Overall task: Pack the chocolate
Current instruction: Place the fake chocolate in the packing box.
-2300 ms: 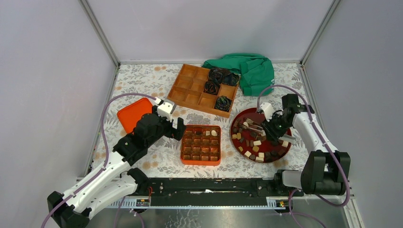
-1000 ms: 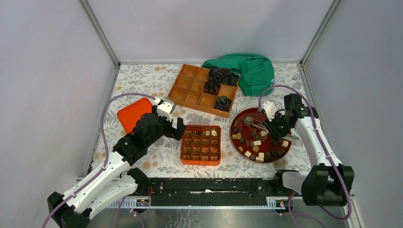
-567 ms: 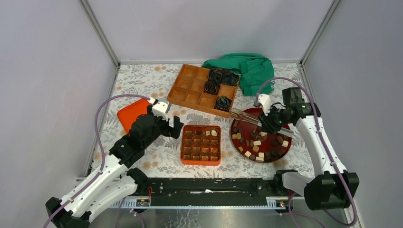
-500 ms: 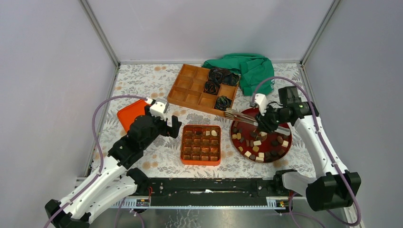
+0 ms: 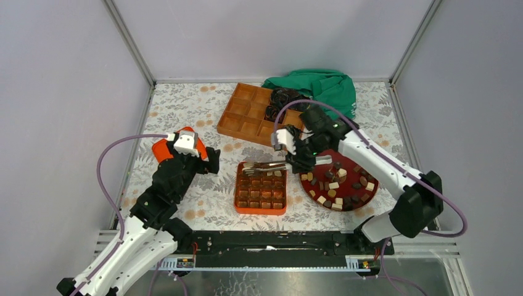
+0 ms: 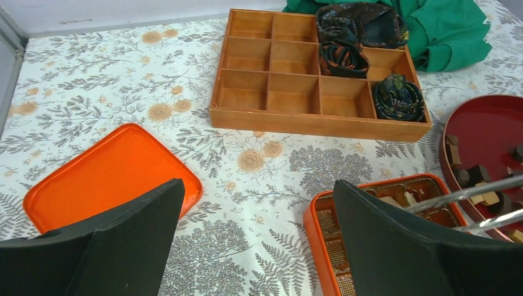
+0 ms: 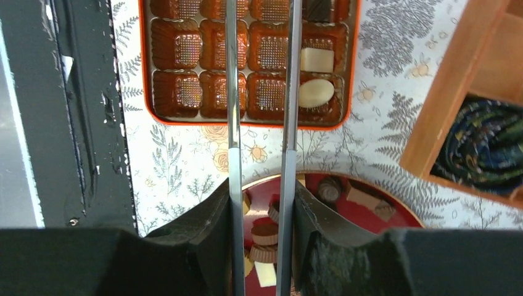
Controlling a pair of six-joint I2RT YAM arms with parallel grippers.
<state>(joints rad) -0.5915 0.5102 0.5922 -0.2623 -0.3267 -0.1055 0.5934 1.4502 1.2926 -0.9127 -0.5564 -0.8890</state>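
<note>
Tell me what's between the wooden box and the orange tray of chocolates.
Just a bare strip of floral tablecloth separates the wooden box from the orange tray; the left wrist view shows it plainly.

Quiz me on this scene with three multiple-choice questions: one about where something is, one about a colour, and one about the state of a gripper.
1. The tips of the tongs hang over:
A the orange tray
B the plate
C the left gripper

2. The plate is:
A white
B red
C blue

3. The left gripper is:
A shut on the tongs
B shut on the plate's rim
C open and empty

Answers:
1 A, the top view shows the tips above the orange tray.
2 B, its bare floor shows dark red.
3 C, its fingers stand wide apart with nothing between them.
</note>
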